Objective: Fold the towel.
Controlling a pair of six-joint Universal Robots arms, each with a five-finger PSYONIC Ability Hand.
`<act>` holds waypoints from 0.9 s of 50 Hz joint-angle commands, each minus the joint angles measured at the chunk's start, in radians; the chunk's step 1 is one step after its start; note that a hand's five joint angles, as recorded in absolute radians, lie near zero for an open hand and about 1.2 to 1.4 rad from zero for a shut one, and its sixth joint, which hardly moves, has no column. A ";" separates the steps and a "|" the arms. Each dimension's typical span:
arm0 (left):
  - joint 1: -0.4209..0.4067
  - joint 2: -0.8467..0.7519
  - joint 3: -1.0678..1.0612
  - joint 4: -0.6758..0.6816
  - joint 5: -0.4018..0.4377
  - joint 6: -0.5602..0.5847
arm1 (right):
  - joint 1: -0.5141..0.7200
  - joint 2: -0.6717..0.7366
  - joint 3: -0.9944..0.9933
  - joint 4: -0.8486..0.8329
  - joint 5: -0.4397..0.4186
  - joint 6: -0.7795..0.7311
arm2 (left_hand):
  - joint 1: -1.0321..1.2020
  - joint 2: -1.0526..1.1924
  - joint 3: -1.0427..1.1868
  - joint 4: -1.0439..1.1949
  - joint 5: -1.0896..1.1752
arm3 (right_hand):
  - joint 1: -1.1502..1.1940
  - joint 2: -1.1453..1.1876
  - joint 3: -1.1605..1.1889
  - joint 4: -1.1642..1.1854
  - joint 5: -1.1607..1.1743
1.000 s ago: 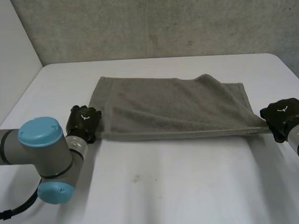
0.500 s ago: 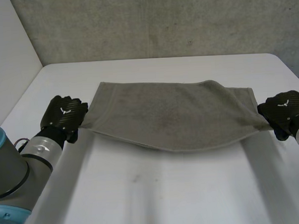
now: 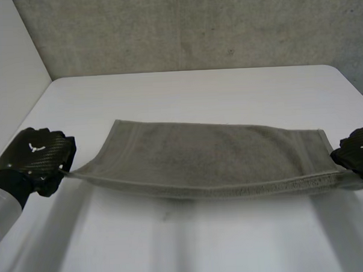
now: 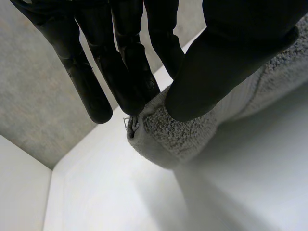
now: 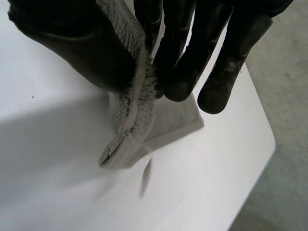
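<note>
The near edge of a grey-brown towel (image 3: 212,156) hangs stretched between my two hands above the white table (image 3: 185,87), sagging a little. My left hand (image 3: 38,155) holds its left end; in the left wrist view the thumb (image 4: 226,62) and fingers (image 4: 130,72) pinch the towel's corner (image 4: 168,134). My right hand (image 3: 360,152) holds the right end; in the right wrist view its thumb (image 5: 72,43) and fingers (image 5: 183,53) are shut on the folded towel edge (image 5: 132,120).
A grey concrete wall (image 3: 189,27) rises behind the table. The table's right edge and corner (image 5: 262,144) lie close to my right hand, with grey floor beyond. A white side wall (image 3: 10,71) stands at the left.
Both hands have lifted the towel's near edge off the table and drawn it toward the near side, moving apart and stretching it taut. The left hand closed on its corner.
</note>
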 commanded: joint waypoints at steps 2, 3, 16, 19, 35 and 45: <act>0.016 -0.119 0.056 0.085 0.044 -0.003 | 0.013 0.302 -0.186 -0.025 0.009 0.075 | 0.217 0.179 0.180 0.179 0.203 | 0.065 0.060 0.057 0.054 0.048; -0.005 -0.202 0.093 0.139 0.036 -0.008 | 0.013 0.302 -0.186 -0.025 0.010 0.076 | 0.217 0.179 0.180 0.179 0.203 | 0.065 0.060 0.057 0.054 0.048; -0.225 -0.851 0.718 0.248 -0.248 -0.005 | 0.167 0.592 -0.417 -0.277 0.255 0.180 | 0.217 0.179 0.180 0.179 0.203 | 0.065 0.060 0.057 0.054 0.048; -0.233 -0.969 0.869 0.232 -0.263 -0.006 | 0.188 0.634 -0.429 -0.361 0.266 0.206 | 0.217 0.179 0.180 0.179 0.203 | 0.065 0.060 0.057 0.054 0.048; -0.303 -1.220 1.170 0.199 -0.274 -0.005 | 0.254 0.826 -0.538 -0.633 0.408 0.220 | -0.993 -1.030 -1.030 -1.030 -1.007 | -1.156 -1.161 -1.165 -1.168 -1.173; -0.312 -1.093 1.034 0.114 -0.357 -0.022 | 0.256 0.643 -0.412 -0.660 0.435 0.359 | -1.005 -1.042 -1.042 -1.042 -1.019 | -1.156 -1.161 -1.165 -1.168 -1.173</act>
